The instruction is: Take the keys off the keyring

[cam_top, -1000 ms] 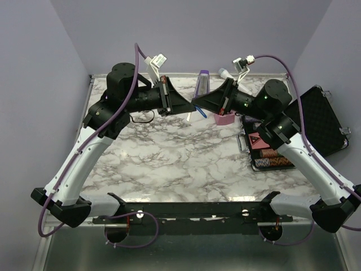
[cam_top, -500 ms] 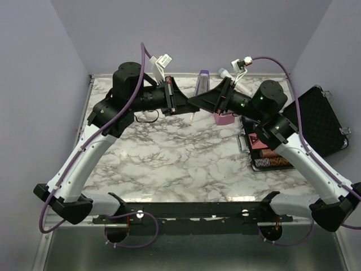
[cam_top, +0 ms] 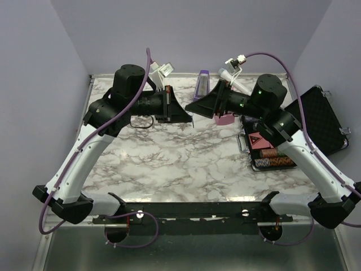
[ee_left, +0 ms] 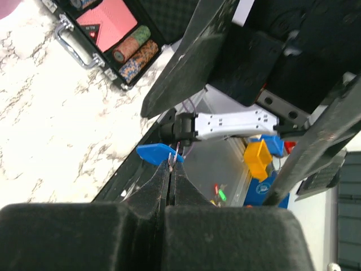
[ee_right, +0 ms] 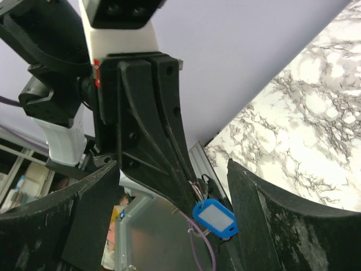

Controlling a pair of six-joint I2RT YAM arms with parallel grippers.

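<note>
My left gripper hangs above the back middle of the marble table, shut on a thin metal keyring at its very tips. A bright-blue oval key tag with a pale label dangles from that ring; in the left wrist view the blue key tag sits just past the pinched tips. My right gripper faces the left one tip to tip and is open, one finger on each side of the left gripper's tips, touching neither ring nor tag.
A purple metronome and a pink metronome stand at the back behind the grippers. An open black case with poker chips lies at the right edge. A black cable loop rests under the left arm.
The right gripper has opened and let go of the blue key tag. The left gripper stayed shut on the ring, and dipped slightly.
</note>
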